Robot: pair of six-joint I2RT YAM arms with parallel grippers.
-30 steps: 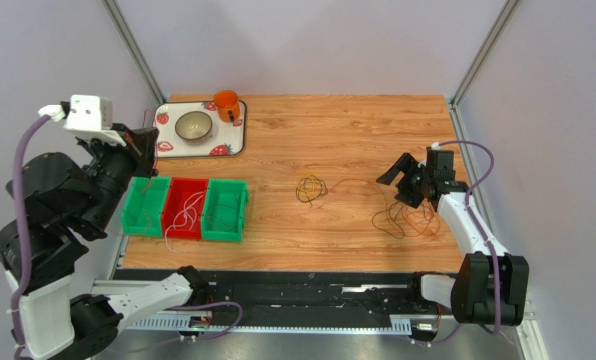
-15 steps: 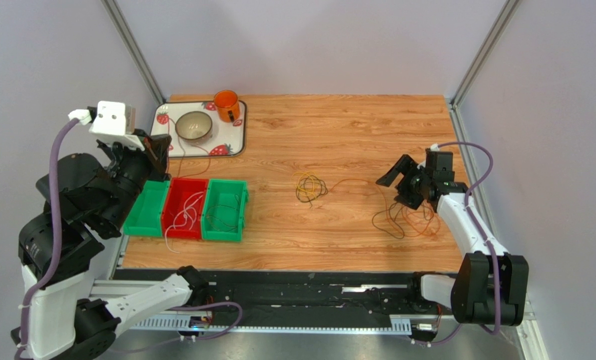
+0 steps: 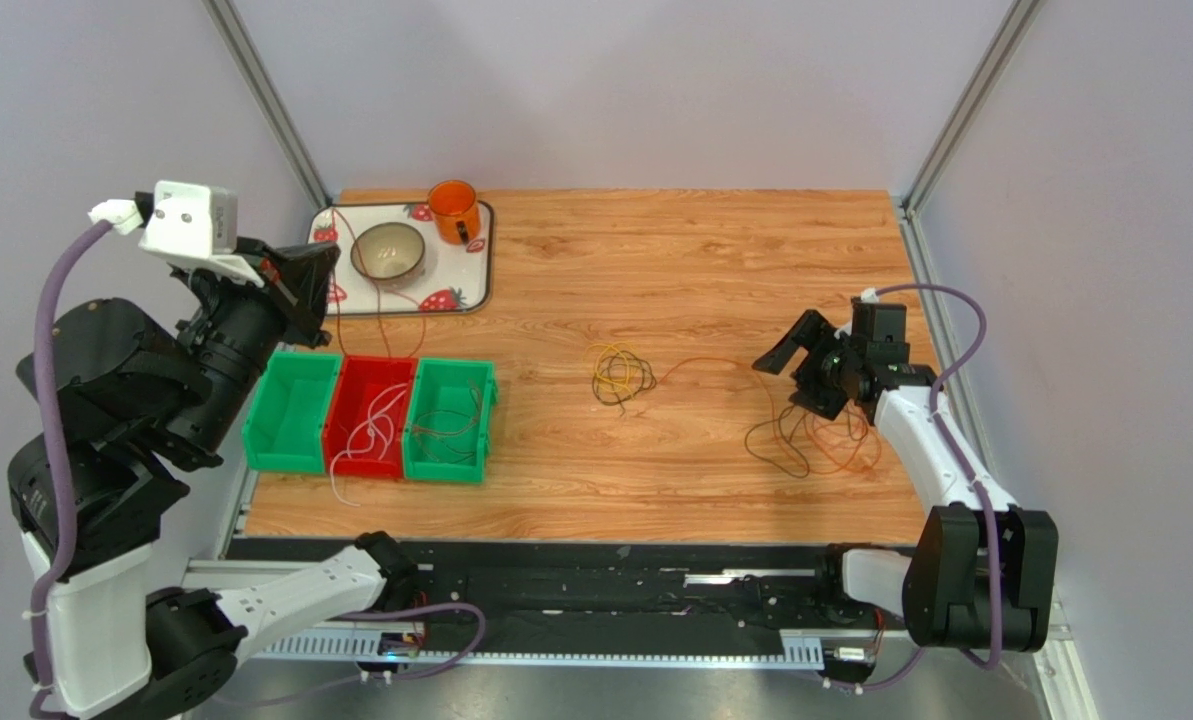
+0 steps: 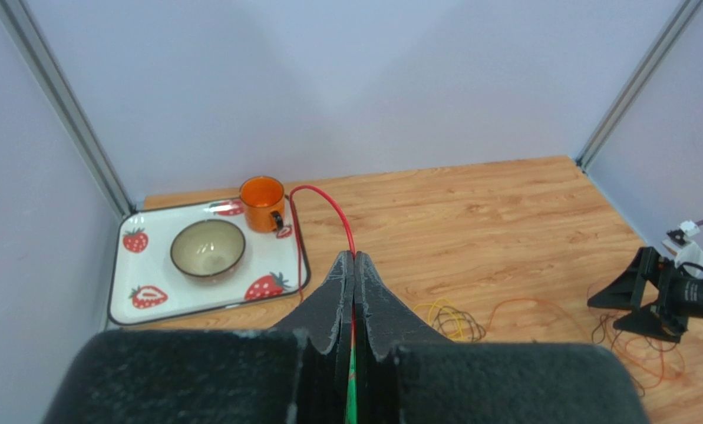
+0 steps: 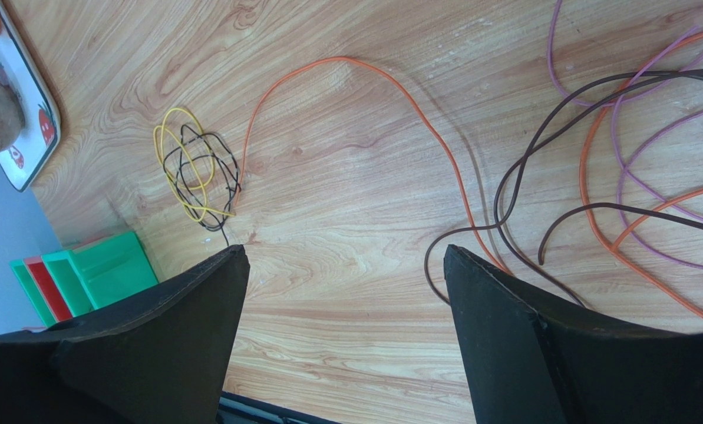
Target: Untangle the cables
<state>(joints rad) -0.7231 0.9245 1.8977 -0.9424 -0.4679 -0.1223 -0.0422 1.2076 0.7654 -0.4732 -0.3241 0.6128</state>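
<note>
My left gripper (image 3: 308, 282) is raised over the table's left edge, above the bins. It is shut on a thin red cable (image 4: 333, 205), which arcs from the fingertips (image 4: 355, 258) over toward the tray's right rim. A small yellow and dark coil (image 3: 619, 375) lies mid-table and also shows in the right wrist view (image 5: 197, 172). An orange cable (image 5: 372, 75) runs from it to a tangle of dark brown, orange and purple loops (image 3: 816, 435) at the right. My right gripper (image 3: 801, 368) is open and empty, hovering over that tangle (image 5: 611, 177). A white cable (image 3: 372, 428) lies in the red bin.
Green, red and green bins (image 3: 449, 420) stand in a row at the front left. A strawberry tray (image 3: 460, 293) at the back left holds a bowl (image 3: 387, 251) and an orange mug (image 3: 454, 212). Walls close in on three sides.
My left arm swung right, then back left and up, carrying the red cable, which now hangs over the tray and bins. The right arm has not moved.
</note>
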